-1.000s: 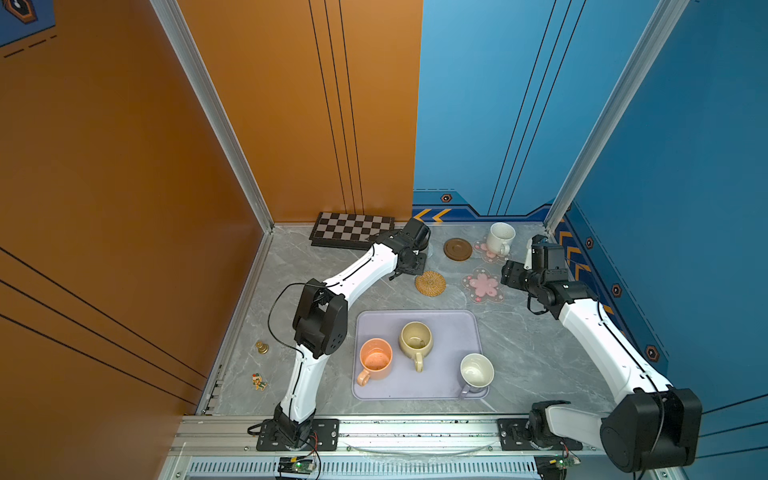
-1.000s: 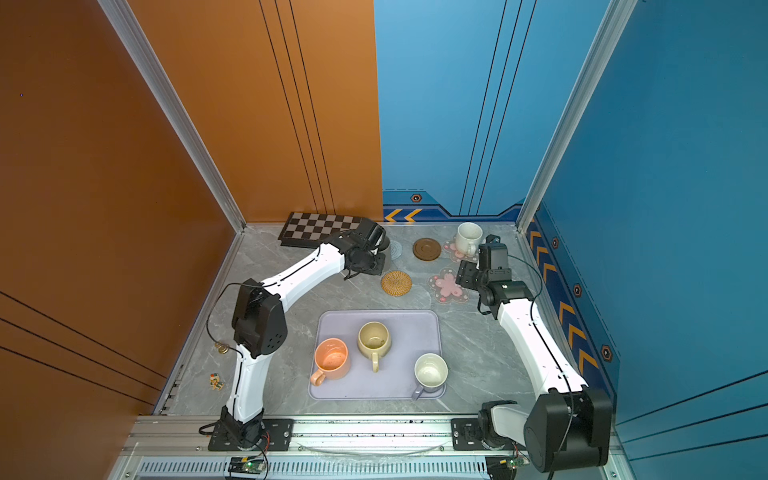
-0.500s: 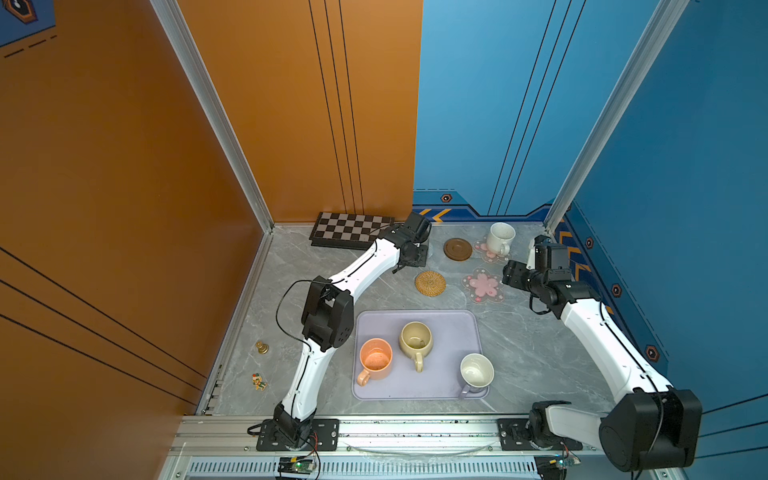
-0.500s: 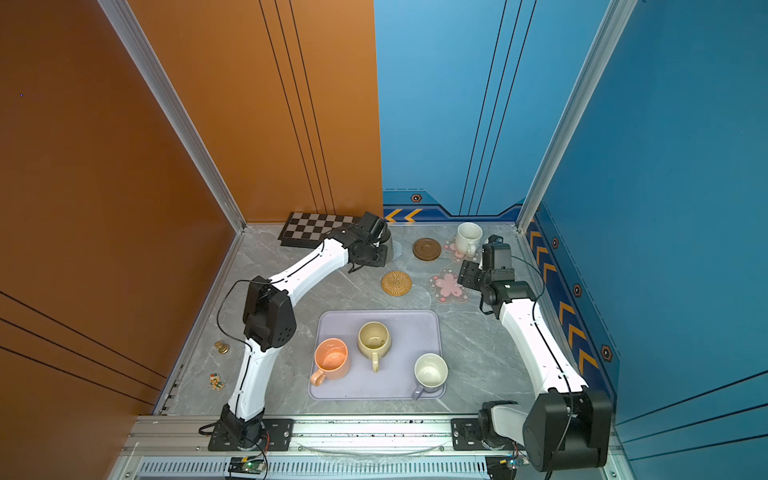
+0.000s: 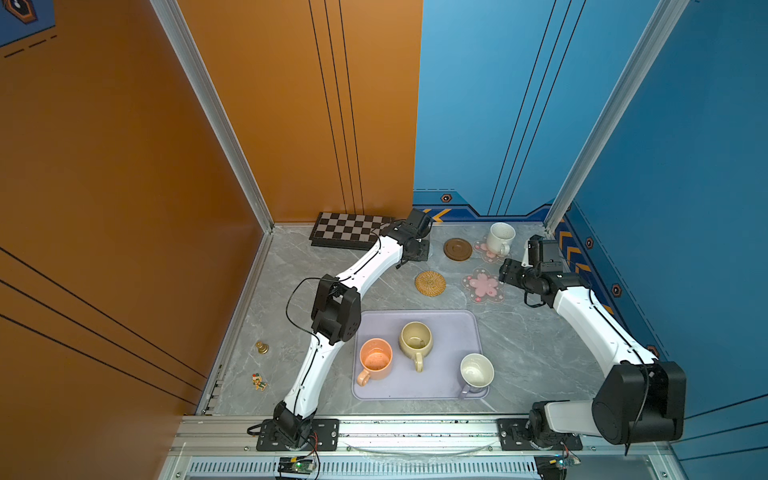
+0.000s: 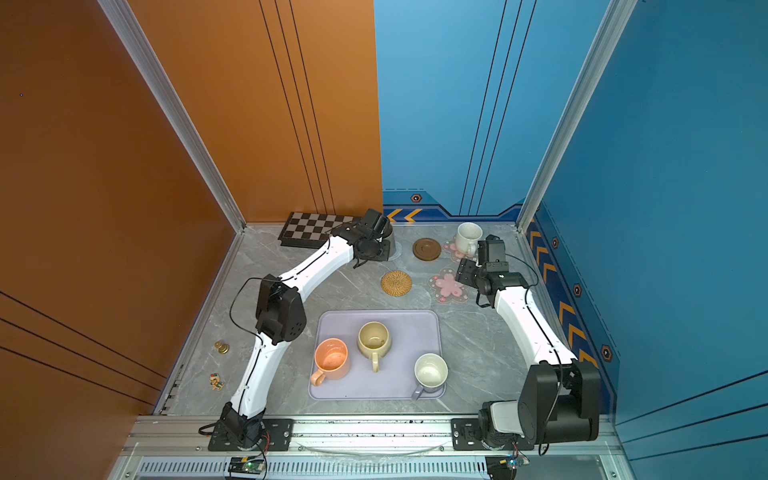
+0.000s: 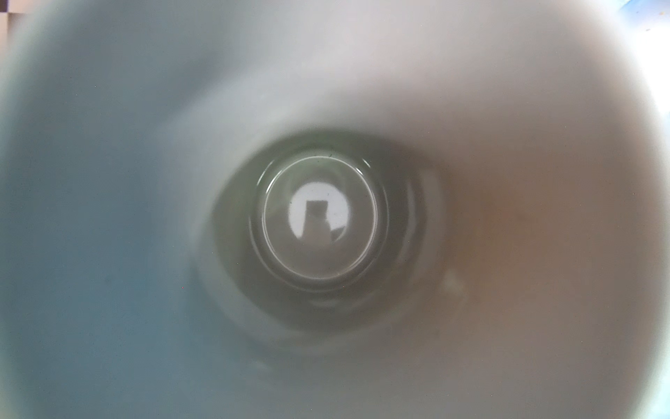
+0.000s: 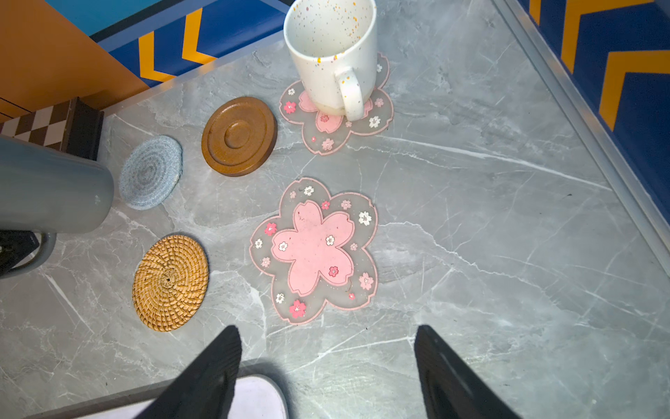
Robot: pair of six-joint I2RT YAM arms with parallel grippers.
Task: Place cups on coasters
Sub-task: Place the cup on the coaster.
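My left gripper (image 5: 412,248) is at the back by the chequered board, shut on the handle of the tall grey cup (image 8: 50,188). The left wrist view looks straight down into that cup (image 7: 319,217). The cup's base is beside the pale-blue spiral coaster (image 8: 150,172); whether it touches the table I cannot tell. The speckled white cup (image 5: 500,236) stands on a pink-flower coaster (image 5: 482,251). Bare are the brown disc (image 5: 457,249), the rattan round (image 5: 430,283) and the other pink flower (image 5: 482,284). My right gripper (image 8: 326,330) hangs open and empty beside that flower.
The lavender tray (image 5: 457,328) near the front holds the orange cup (image 5: 375,358), beige cup (image 5: 415,338) and lavender cup (image 5: 476,371). A chequered board (image 5: 349,230) lies at the back. Two small trinkets (image 5: 262,347) lie by the left wall.
My left arm has stretched further towards the back, carrying the grey cup that way. The right arm has barely moved and stays open.
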